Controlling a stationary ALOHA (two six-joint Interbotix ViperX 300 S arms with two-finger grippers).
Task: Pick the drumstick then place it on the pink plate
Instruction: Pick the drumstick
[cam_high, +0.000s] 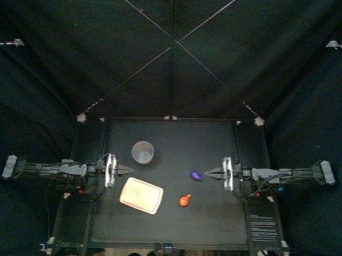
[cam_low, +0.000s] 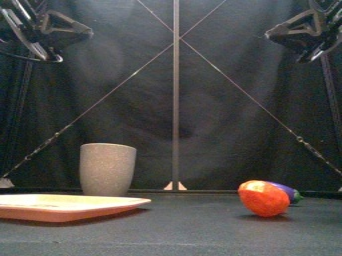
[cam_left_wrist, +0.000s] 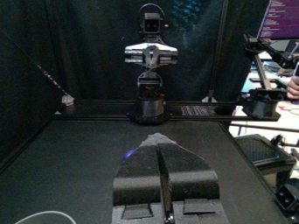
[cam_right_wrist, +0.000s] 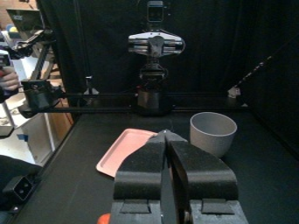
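The counter (cam_high: 201, 225) is looked down on from high above in the top view, tilted a little toward the back curtain (cam_high: 171, 60). In the front view it is taken level from its front edge, with the pink tray (cam_low: 67, 206) and tall grey speckled cup (cam_low: 107, 168) near and large. The left wrist view is aimed over the left pincer (cam_left_wrist: 165, 166) at the right arm (cam_left_wrist: 149, 87). The right wrist view is aimed over the right pincer (cam_right_wrist: 173, 166) at the left arm (cam_right_wrist: 153, 87). Tray and cup are shared by the top, front and right wrist views.
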